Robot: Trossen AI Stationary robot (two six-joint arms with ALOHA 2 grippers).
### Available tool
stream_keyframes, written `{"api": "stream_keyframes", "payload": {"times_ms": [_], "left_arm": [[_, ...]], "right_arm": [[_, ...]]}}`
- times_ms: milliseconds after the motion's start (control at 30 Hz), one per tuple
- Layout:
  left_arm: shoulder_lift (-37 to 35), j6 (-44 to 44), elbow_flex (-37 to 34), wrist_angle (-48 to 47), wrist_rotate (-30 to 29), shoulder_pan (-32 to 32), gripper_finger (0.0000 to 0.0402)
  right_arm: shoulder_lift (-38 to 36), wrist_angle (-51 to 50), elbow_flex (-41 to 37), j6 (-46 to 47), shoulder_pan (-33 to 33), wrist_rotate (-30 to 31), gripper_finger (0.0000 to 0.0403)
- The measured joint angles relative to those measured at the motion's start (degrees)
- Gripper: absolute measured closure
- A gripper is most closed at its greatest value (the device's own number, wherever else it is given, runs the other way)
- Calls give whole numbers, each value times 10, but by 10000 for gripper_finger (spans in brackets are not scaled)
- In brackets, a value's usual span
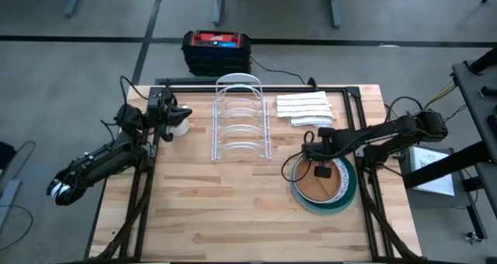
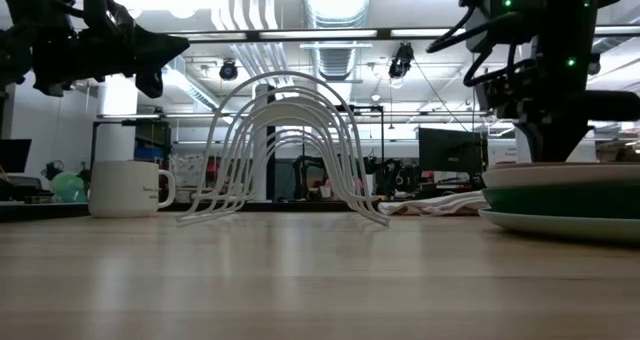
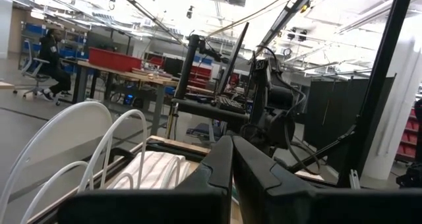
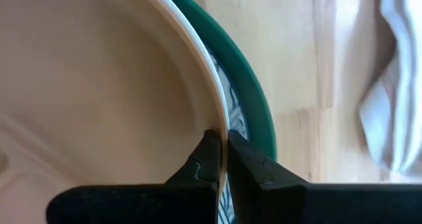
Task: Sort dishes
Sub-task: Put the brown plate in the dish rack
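At least three plates (image 1: 324,185) (others hidden underneath)

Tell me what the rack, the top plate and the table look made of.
Rack: thin white wire loops, likely coated metal.
Tan plate: smooth, faint sheen, probably glazed ceramic, possibly plastic; right gripper pinches its rim.
Table: pale wood planks, visible grain.

Stack of plates (image 1: 324,188) at table's right: tan-brown plate (image 4: 99,85) topmost, pale teal plate (image 4: 254,92) lowest.
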Motion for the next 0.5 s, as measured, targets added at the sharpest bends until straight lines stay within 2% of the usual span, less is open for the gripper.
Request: {"api": "stream_keyframes", "payload": {"times_ms": [233,333,500], "left_arm": [[0,0,0,0,0,0,401],[0,0,0,0,-1,0,401],[0,0,0,0,-1,0,401]], "right_arm": [[-2,-67,28,20,0,1,403],[1,-91,36,32,0,28,403],[1,-137,62,45,2,33,403]]}}
